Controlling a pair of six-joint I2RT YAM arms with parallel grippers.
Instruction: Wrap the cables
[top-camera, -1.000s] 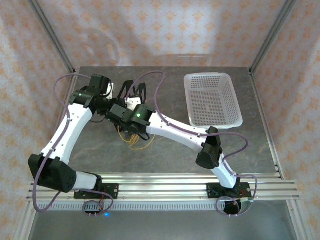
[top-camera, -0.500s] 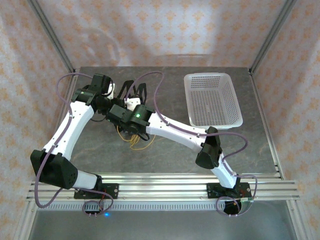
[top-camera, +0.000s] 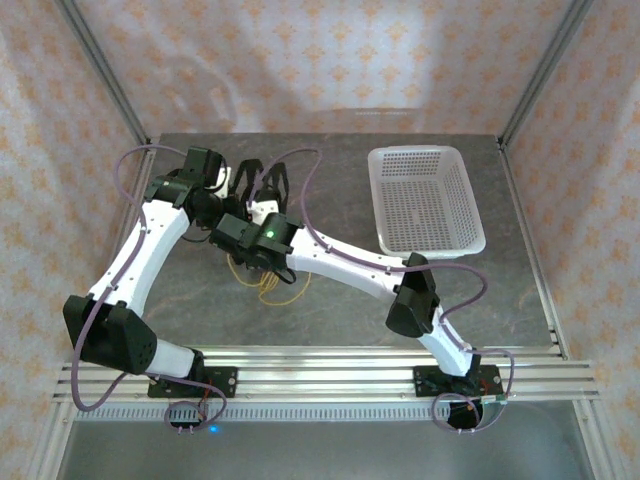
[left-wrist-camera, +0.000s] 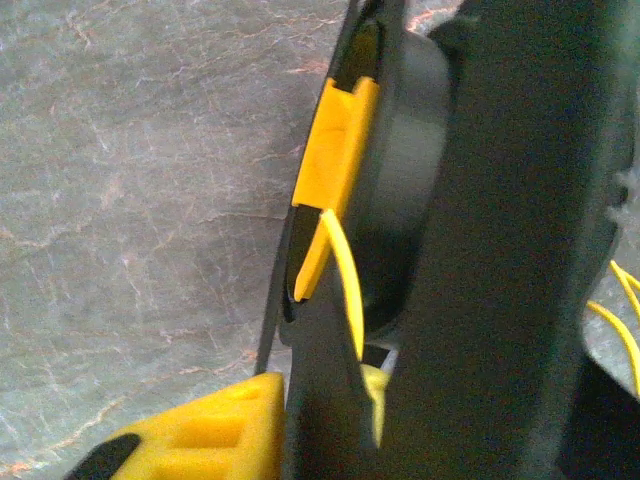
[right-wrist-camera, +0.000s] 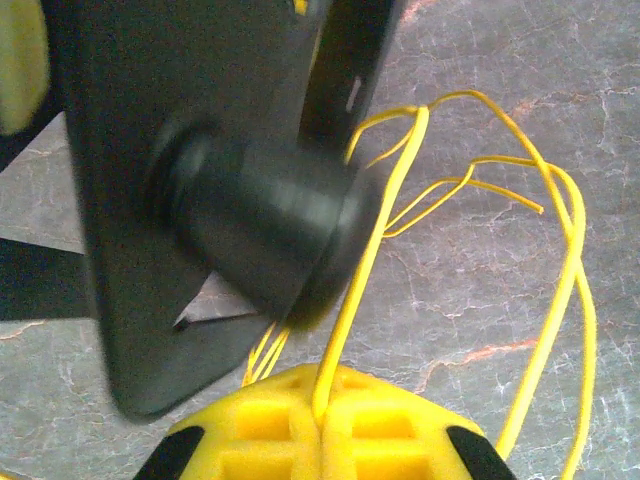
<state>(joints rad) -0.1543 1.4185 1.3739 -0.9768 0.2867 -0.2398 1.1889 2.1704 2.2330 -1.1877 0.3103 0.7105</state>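
Observation:
The black spool (top-camera: 262, 184) stands at the table's middle left; loose loops of the yellow cables (top-camera: 268, 286) lie in front of it. My left gripper (top-camera: 233, 182) reaches it from the left. In the left wrist view the left gripper (left-wrist-camera: 320, 420) is closing on a black spoke of the spool (left-wrist-camera: 500, 250), a yellow pad on its left side. A yellow strand (left-wrist-camera: 345, 270) hangs by the spool's yellow clip (left-wrist-camera: 335, 140). My right gripper (right-wrist-camera: 322, 405) is shut on one strand of the cables (right-wrist-camera: 375, 240), which runs up past the spool's black hub (right-wrist-camera: 260, 230).
A white perforated basket (top-camera: 474, 205) sits at the back right of the grey stone table (top-camera: 350, 300). Lilac arm cables (top-camera: 310, 190) arch over the spool. More yellow loops (right-wrist-camera: 570, 300) lie on the table to the right of the right gripper.
My left gripper is closing onto the spool's spoke. The spool and the right gripper with its strand have shifted slightly to the left.

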